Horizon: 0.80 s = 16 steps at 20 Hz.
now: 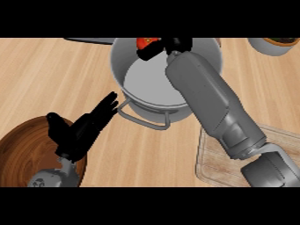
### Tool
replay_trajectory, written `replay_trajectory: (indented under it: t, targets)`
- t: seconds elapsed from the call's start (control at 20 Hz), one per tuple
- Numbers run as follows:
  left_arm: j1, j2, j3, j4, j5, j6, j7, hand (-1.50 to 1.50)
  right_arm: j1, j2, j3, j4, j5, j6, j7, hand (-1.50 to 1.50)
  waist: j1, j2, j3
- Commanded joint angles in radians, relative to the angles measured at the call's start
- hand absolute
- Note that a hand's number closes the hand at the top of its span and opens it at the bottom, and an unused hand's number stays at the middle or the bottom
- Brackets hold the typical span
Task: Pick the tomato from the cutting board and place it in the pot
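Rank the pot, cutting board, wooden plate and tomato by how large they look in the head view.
1. pot
2. cutting board and wooden plate: similar; both are partly hidden or cut off, so not ranked
3. tomato, smallest, partly covered by the right hand

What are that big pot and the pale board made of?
The pot looks like matte grey metal: even colour, soft sheen, thin loop handle. The cutting board looks like pale wood, with faint grain lines, though it may be laminate.
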Motion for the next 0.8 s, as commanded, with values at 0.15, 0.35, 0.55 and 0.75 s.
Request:
replay_trajectory:
  t: [0.15, 0.35, 0.55, 0.75]
  targets:
    - [-0.008, 0.0, -0.005, 0.014, -0.004, -0.009, -0.004, 0.0, 0.026, 0.0, -0.077, 0.038, -0.197, -0.08, -0.211, -1.5, 0.016, 0.01, 0.001]
    - [-0.043, -0.001, 0.004, 0.002, 0.006, -0.002, 0.03, 0.0, 0.027, 0.0, -0.101, 0.041, -0.291, -0.129, -0.324, -1.5, 0.014, 0.005, 0.001]
    - [-0.036, -0.009, 0.009, 0.008, 0.009, 0.008, 0.035, 0.0, -0.001, 0.0, -0.087, 0.109, -0.307, -0.238, -0.367, -1.5, 0.005, -0.001, 0.0]
    - [0.022, 0.017, 0.035, -0.017, 0.02, -0.002, 0.013, 0.0, 0.023, 0.0, -0.104, 0.144, -0.33, -0.281, -0.438, -1.5, -0.035, -0.013, 0.0]
